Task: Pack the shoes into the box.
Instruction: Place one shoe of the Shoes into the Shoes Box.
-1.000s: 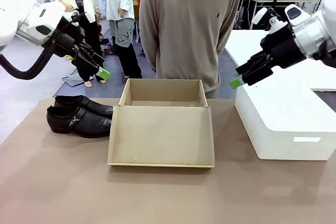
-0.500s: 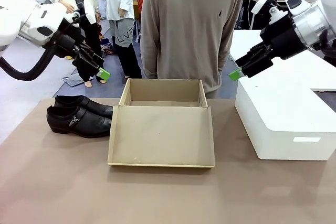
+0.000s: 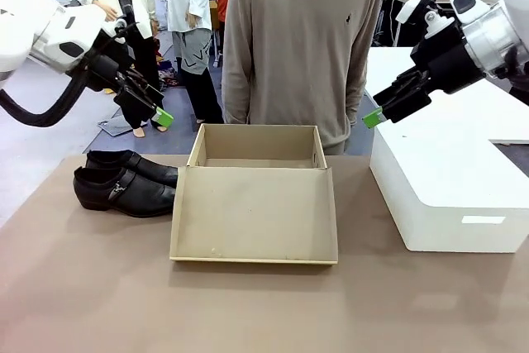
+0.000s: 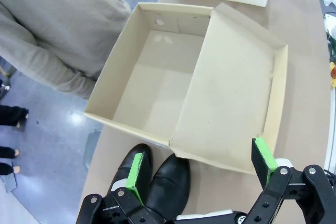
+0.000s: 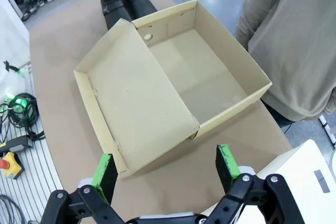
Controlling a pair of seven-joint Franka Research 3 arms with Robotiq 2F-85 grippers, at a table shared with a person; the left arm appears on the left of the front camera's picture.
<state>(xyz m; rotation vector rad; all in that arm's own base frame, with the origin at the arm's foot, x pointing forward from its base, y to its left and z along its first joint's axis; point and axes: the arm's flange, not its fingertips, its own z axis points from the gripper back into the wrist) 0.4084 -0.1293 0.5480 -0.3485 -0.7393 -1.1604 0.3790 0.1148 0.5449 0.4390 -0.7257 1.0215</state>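
Note:
Two glossy black shoes (image 3: 124,180) lie side by side on the brown table, left of the box; they also show as the shoes (image 4: 157,179) and the shoes (image 5: 123,2). The tan cardboard box (image 3: 256,192) stands open at the table's middle, its lid flap (image 3: 254,219) folded flat toward me and its inside (image 4: 152,85) bare. My left gripper (image 3: 161,115) hangs open in the air above the shoes. High over the gap between the box and a white box, my right gripper (image 3: 372,117) is open too. Neither holds anything.
A large white box (image 3: 450,179) sits on the table's right side. A person in a beige sweater (image 3: 302,47) stands at the far edge behind the box, hands out of sight. Other people stand farther back on the left.
My right gripper has risen a little and shifted slightly right. The left arm, the shoes and the box have not moved.

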